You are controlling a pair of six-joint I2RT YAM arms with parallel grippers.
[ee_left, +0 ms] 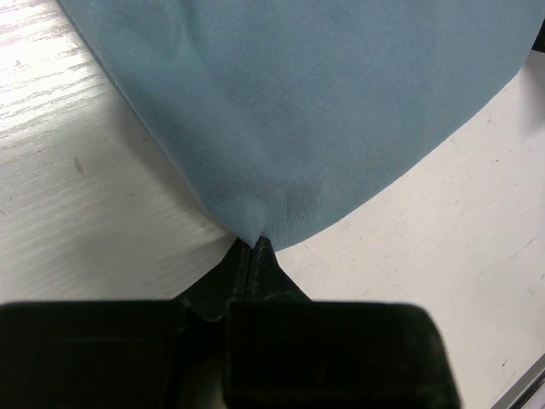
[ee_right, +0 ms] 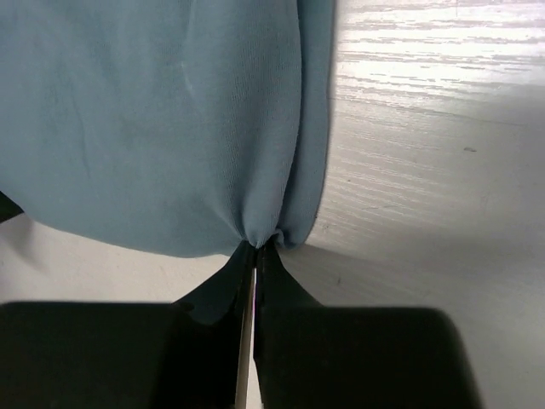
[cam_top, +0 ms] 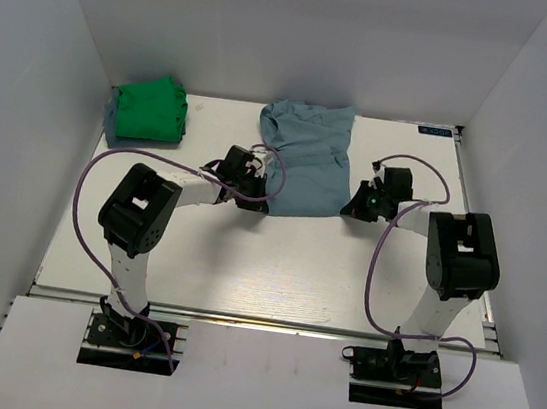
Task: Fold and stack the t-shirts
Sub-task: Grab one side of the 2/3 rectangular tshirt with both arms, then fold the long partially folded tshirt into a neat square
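- Your left gripper has its fingers pressed together on the near left corner of the blue-grey t-shirt. In the left wrist view the cloth puckers into a small point right at the fingertips.
- Your right gripper is clamped just as tight on the near right corner of the same shirt. The fabric gathers into folds where the jaws meet, with only a thin slit showing between them.
- From the top camera you see the blue-grey t-shirt lying in the middle of the far half of the white table. It runs from the back edge toward the centre, and its near edge spans between your two grippers.
- Both wrist views show the cloth spreading away from the fingertips, with bare table to either side of it.
- The green t-shirt sits as a compact folded bundle in the far left corner, well apart from the blue-grey one and from both grippers.
- A strip of blue-grey cloth shows along the green bundle's left side; you cannot tell what it belongs to.
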